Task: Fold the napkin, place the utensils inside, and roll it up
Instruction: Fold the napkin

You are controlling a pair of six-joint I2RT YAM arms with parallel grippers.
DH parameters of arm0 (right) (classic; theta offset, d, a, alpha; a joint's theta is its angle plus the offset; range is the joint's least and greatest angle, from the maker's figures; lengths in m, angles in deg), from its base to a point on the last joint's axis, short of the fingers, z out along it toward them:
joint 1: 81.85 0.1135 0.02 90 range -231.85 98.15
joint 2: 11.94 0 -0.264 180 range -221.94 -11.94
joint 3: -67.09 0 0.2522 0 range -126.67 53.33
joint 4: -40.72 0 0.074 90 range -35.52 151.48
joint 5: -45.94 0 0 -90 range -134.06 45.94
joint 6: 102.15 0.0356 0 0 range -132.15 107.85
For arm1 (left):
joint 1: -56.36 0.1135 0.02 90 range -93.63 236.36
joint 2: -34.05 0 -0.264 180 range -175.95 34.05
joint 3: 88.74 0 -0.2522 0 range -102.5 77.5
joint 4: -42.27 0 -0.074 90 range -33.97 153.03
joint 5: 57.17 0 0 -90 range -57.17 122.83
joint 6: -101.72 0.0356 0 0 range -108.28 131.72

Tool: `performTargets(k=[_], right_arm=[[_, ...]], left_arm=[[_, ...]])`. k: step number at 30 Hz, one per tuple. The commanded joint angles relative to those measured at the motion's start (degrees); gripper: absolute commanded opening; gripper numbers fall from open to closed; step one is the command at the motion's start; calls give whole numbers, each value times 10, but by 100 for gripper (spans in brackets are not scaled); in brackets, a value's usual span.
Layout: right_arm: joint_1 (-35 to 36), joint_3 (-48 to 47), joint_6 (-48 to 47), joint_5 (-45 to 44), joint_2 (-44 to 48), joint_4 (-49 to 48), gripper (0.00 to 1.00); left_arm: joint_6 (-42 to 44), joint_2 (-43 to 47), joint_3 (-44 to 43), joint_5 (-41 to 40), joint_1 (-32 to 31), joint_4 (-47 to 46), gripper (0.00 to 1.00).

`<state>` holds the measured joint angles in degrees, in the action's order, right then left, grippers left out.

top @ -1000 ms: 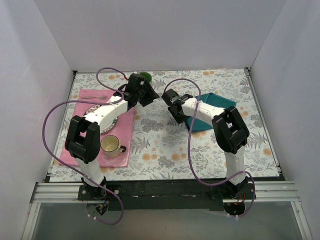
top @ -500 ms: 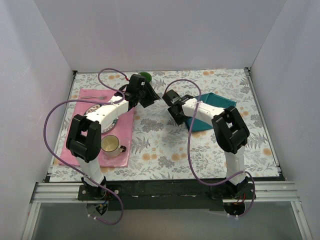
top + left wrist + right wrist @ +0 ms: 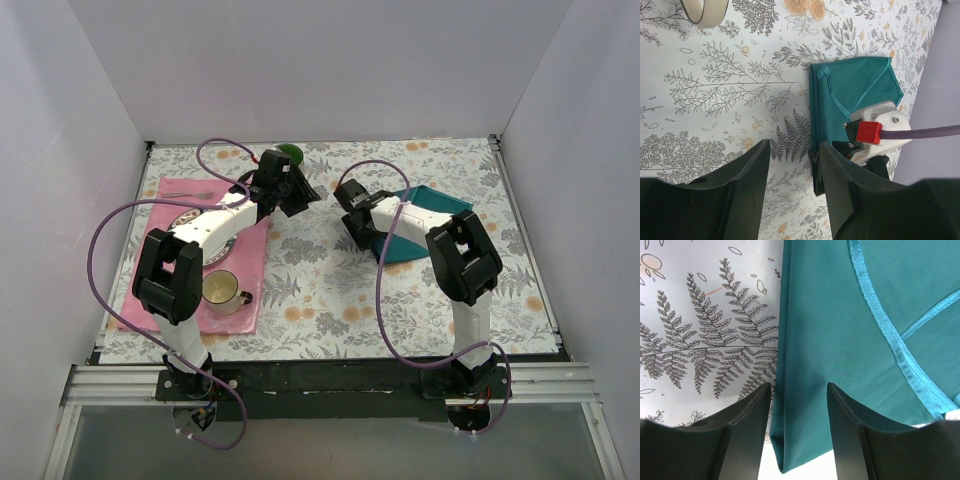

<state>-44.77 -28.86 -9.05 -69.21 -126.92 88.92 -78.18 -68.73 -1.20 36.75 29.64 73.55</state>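
Note:
The napkin (image 3: 437, 204) is a folded teal cloth lying on the right half of the floral tablecloth. In the left wrist view the napkin (image 3: 845, 95) is a flat rectangle with a diagonal hem. My right gripper (image 3: 355, 216) is at the napkin's left edge. In its wrist view the right gripper (image 3: 799, 387) is open, its fingers astride the folded edge of the napkin (image 3: 840, 340), gripping nothing. My left gripper (image 3: 300, 195) hangs open over bare tablecloth to the left, and the left gripper (image 3: 795, 147) has nothing between its fingers. I cannot make out the utensils.
A pink placemat (image 3: 246, 262) on the left carries a cream mug (image 3: 221, 289) and a plate partly under my left arm. A dark green object (image 3: 291, 152) sits behind the left gripper. White walls close in the back and sides.
My right gripper's jaws have spread wider and it has shifted slightly right along the napkin's edge. The left arm has barely moved.

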Motion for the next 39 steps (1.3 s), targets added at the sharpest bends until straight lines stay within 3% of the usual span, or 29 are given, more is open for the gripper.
performTargets(k=[1,9,16,26,39], right_arm=[[-3,8,10,19,1,-25,57],[-12,19,13,27,-5,-34,57],[-1,-7,12,-17,-16,2,45],[36,-26,18,-71,-37,27,46],[51,-29,26,-104,-55,25,35]], left_arm=[[-1,7,5,4,4,-4,43],[-3,1,6,12,4,-6,43],[-5,-6,5,18,4,-10,43],[-4,-8,6,21,4,-10,43],[-5,-4,8,21,4,-10,42]])
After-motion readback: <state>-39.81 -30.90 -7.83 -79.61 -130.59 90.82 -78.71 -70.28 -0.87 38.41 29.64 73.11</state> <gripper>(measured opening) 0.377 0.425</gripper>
